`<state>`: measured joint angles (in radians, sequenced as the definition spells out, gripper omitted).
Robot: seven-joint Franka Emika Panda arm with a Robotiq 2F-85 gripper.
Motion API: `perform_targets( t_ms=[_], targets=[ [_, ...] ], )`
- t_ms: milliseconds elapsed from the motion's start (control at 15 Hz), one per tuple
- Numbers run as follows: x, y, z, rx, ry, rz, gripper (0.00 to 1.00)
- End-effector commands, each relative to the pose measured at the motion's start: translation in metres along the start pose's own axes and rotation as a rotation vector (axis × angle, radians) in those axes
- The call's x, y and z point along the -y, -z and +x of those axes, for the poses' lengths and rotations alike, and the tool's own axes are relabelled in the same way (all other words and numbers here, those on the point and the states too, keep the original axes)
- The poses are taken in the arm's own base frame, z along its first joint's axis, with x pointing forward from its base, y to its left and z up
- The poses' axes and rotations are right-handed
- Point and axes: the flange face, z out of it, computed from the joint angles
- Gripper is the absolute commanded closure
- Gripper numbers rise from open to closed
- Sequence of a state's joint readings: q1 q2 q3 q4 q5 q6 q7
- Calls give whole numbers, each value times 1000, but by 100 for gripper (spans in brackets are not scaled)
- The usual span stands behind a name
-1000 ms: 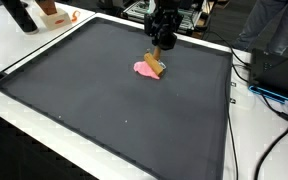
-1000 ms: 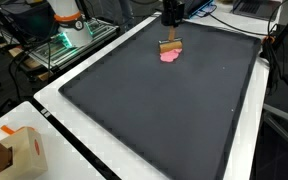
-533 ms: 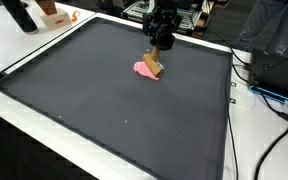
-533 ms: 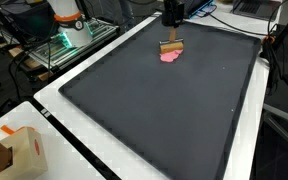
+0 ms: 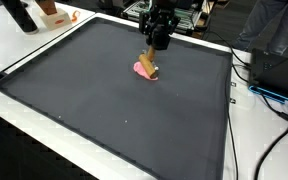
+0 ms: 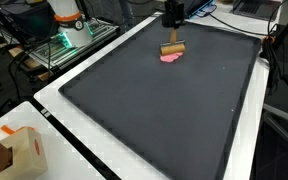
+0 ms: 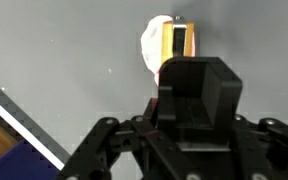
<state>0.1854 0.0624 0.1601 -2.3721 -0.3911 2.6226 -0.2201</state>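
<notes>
Your fingers (image 5: 154, 55) hang over the far part of the table (image 5: 246, 150), above the dark mat (image 5: 104, 110) that covers most of it. Just below them is a tan roller (image 5: 150, 70), and beside it a small pink piece (image 5: 140, 68) lies flat on the mat.

In an exterior view the tan roller (image 6: 172, 47) sits right under your fingers (image 6: 171, 36), with the pink piece (image 6: 170, 57) touching it or just short of it on the near side. From here you cannot tell whether the roller rests on the pink piece or is held a little above it.

In the wrist view the black gripper body fills the middle of the picture and hides the fingertips. Beyond it you see the roller from above, yellowish with a dark stripe, and the pink piece (image 7: 152, 45) against its side. Your fingers are clamped on the roller's handle.

Away from the work, a cardboard box (image 6: 14, 150) stands on a separate table beside this one. An orange and white object (image 5: 52, 14) sits at a far corner, off the mat. Cables (image 5: 274, 100) run along one side of the table.
</notes>
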Motion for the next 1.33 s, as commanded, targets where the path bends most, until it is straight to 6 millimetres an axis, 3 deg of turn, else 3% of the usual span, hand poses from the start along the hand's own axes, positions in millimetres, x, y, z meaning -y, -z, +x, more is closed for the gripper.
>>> perform_targets(
  t_ms=[0,600,933,1267],
  targets=[
    [-6,-45,-21,94,-14,-10,76],
    [-15,-55,-23,138,-40,-6,76],
    [-14,-47,-18,91,-21,97,76],
    [-22,-40,-26,77,15,212,76]
  ],
)
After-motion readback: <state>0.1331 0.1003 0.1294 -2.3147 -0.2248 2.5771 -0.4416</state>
